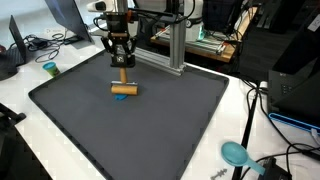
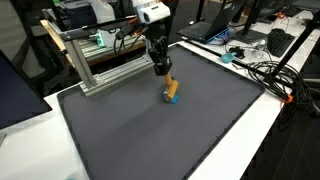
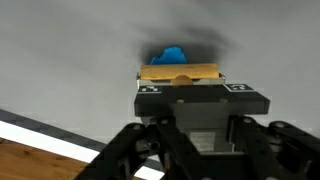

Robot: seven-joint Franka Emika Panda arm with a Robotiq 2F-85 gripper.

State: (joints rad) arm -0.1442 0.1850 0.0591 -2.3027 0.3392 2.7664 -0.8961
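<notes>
My fingers [image 1: 127, 61] are closed on a short wooden peg [image 1: 122, 74], which stands upright over the far middle of the dark mat [image 1: 150, 130] covering the table [image 2: 250, 140]. Its lower end meets a wooden bar [image 1: 124, 88] lying flat across it. I cannot tell whether the two are joined or only touching. A small blue piece [image 3: 172, 53] peeks out from beneath the bar in the wrist view. I judge the wood to be light, stiff and not fragile, but smooth enough to slip or swivel in a narrow pinch. The peg's upper part is the best place to hold, square across its sides. If the bar is loose, it is better taken across its short width at the centre, so that neither end dips.
</notes>
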